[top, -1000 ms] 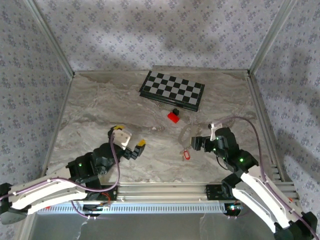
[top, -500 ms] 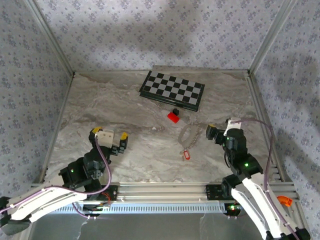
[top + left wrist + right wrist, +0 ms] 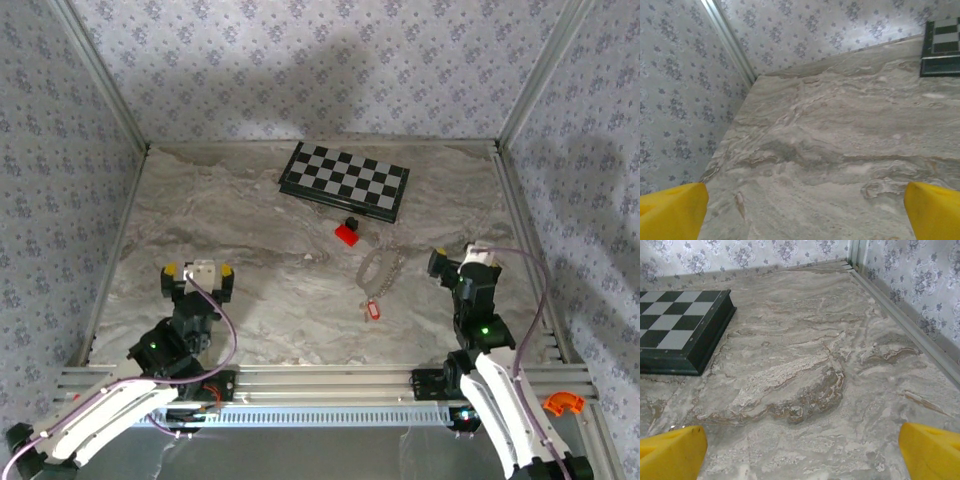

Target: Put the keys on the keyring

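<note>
The red-headed key (image 3: 374, 309) lies on the marble table (image 3: 260, 220) just below centre of the overhead view, right under the lower end of the looped bead chain (image 3: 381, 267). The left claw (image 3: 198, 271) sits at lower left and the right claw (image 3: 462, 259) just right of the chain. Both claws are spread wide and hold nothing. A chessboard (image 3: 345, 180) lies near the back wall.
</note>
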Available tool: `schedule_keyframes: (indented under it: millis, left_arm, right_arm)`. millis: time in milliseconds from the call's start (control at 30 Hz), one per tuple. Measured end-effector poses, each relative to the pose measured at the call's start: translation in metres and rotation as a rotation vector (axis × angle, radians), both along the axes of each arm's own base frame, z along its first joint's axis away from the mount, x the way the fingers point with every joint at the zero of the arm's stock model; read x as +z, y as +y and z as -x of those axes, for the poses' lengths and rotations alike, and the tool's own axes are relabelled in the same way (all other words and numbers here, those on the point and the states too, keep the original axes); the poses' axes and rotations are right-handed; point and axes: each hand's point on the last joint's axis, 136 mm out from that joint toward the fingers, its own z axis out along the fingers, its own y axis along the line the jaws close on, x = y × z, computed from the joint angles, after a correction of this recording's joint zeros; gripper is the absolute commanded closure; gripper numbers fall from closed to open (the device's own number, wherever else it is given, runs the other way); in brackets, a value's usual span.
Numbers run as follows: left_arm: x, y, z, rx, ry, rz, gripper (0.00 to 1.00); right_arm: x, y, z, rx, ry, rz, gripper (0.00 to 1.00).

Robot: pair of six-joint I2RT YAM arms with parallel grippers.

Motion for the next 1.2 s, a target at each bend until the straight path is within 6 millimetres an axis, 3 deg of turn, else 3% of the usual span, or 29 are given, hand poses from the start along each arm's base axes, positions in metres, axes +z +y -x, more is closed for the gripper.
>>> schedule_keyframes:
  millis: [467,767,1200]
  left_arm:
    - [-0.024,0.031,-0.012,0.109,0.017,0.047,0.00]
    - [-0.047,0.025,-0.024,0.044,0.066,0.034,0.00]
    - [-0.048,0.038,-0.038,0.083,0.062,0.074,0.00]
  right_arm:
    - [-0.017,-0.003,-0.002,0.027,0.003,0.044,0.00]
    - [-0.028,-0.002,-0.003,0.044,0.032,0.068,0.00]
    - [-0.033,-0.001,-0.017,0.052,0.033,0.091,0.00]
